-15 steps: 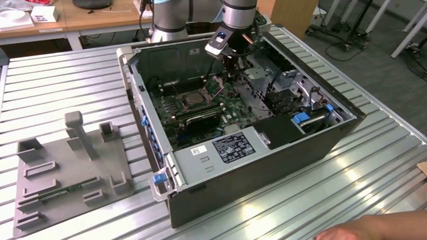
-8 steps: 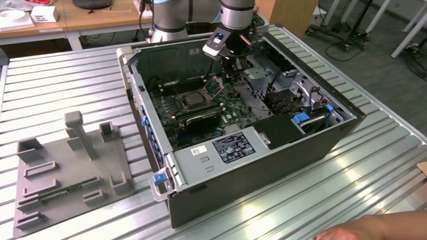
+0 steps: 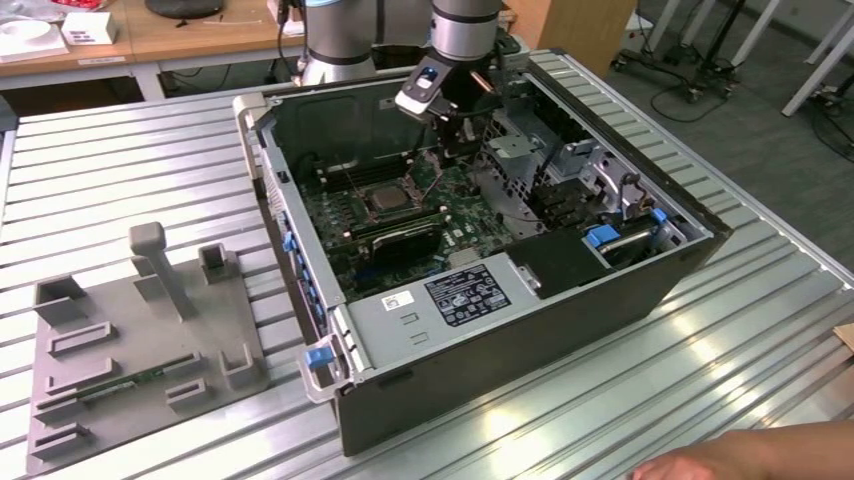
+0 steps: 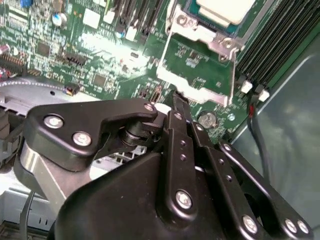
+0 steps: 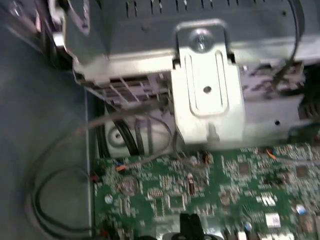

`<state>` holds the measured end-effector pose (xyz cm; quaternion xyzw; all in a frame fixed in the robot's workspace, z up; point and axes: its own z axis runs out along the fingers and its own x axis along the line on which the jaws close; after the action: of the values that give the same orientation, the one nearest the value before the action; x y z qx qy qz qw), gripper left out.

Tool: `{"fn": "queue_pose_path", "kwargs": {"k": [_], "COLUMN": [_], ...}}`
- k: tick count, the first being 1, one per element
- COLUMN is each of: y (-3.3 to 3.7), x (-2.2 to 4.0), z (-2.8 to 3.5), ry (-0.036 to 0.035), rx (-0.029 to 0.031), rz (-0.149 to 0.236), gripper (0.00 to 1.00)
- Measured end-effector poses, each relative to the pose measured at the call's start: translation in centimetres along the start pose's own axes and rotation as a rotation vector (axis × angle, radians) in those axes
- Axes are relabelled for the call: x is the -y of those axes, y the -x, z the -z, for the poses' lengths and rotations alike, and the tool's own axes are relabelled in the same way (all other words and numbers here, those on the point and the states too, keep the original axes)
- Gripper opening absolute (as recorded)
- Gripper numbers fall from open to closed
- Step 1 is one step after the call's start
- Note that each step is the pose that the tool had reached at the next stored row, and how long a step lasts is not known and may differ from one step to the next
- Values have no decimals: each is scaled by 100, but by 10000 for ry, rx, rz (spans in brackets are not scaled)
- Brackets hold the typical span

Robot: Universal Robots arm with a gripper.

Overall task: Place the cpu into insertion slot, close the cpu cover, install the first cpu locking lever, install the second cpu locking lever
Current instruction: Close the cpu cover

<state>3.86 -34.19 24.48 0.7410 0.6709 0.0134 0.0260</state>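
Inside the open computer case, the green motherboard point(image 3: 400, 215) carries the insertion slot point(image 3: 388, 198), a square socket with a metal rim. The cpu point(image 4: 225, 10) lies in it with its silvery top showing. The cpu cover point(image 4: 197, 87), a thin metal frame, is swung open off the socket, and green board shows through its cut-out. My gripper point(image 3: 455, 150) hangs over the board on the exterior view's right of the socket. Its black fingers meet in a shut tip point(image 4: 175, 97) right at the cover's free edge. I cannot tell whether they touch it. Nothing shows between them.
Long black memory slots point(image 4: 280, 45) flank the socket. A silvery drive cage point(image 5: 207, 90) and loose cables point(image 5: 55, 190) sit close to the gripper. The case walls point(image 3: 534, 330) box in the board. A grey fixture tray point(image 3: 147, 340) lies at the exterior view's left. A hand point(image 3: 747, 462) shows at the table's near edge.
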Motion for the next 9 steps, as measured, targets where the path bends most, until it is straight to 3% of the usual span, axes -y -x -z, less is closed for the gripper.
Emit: {"fn": "queue_pose_path", "kwargs": {"k": [5,9], "y": [13,28], "x": [128,268], "z": [7,14], "ry": [-4,-12], "rx": [-41,-122], "rz": [-2,-7], "gripper": [10,10]}}
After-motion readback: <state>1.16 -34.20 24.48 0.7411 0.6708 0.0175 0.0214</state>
